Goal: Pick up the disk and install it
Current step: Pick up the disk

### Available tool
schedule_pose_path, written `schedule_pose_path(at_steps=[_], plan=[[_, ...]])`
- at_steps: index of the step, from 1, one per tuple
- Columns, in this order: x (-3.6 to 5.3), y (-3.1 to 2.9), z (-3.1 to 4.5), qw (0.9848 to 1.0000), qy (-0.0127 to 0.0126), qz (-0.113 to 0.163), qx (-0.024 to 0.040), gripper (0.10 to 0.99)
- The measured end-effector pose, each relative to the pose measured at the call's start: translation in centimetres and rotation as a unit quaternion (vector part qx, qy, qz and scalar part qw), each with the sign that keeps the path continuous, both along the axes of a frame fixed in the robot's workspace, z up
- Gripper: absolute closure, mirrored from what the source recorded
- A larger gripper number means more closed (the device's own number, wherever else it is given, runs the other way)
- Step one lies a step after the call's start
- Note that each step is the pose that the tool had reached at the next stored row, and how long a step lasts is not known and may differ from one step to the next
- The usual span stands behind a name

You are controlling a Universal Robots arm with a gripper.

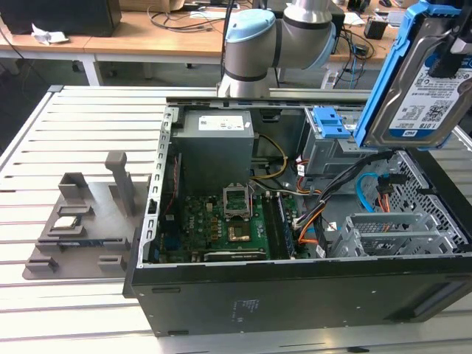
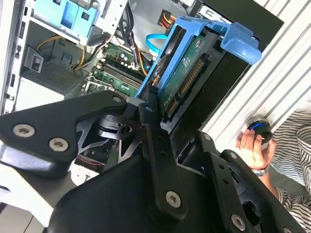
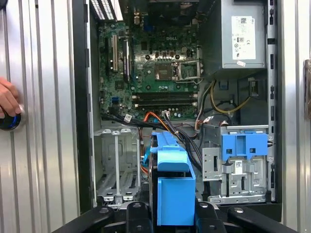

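I hold the disk clenched in my pincer, edge-on with its long axis steeply tilted, above the computer case, over its drive-cage end.

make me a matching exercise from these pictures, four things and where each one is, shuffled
1 disk
2 power supply
3 hand
4 grey fixture

a on the table, at the exterior view's left of the case
b at a blue-ringed button
c held up above the case
d inside the case

Pairs: 1-c, 2-d, 3-b, 4-a
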State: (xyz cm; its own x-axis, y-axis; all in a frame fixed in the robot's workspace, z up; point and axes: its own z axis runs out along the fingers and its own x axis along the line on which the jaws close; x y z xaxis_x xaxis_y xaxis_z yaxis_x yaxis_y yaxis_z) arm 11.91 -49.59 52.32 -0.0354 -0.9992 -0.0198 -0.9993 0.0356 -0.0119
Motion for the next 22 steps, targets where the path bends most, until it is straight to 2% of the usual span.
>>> schedule_pose_path(at_steps=[15,17,18,22], plan=[[0.0,-3.05,-0.04,1.0,0.0,0.0,0.0,0.725],[0.0,-5.23,-0.15,1.0,0.0,0.0,0.0,0.725],[0.0,-5.44,-0.35,1.0,0.0,0.0,0.0001,0.725],[0.0,-5.45,-1.42,1.0,0.0,0.0,0.0,0.725]])
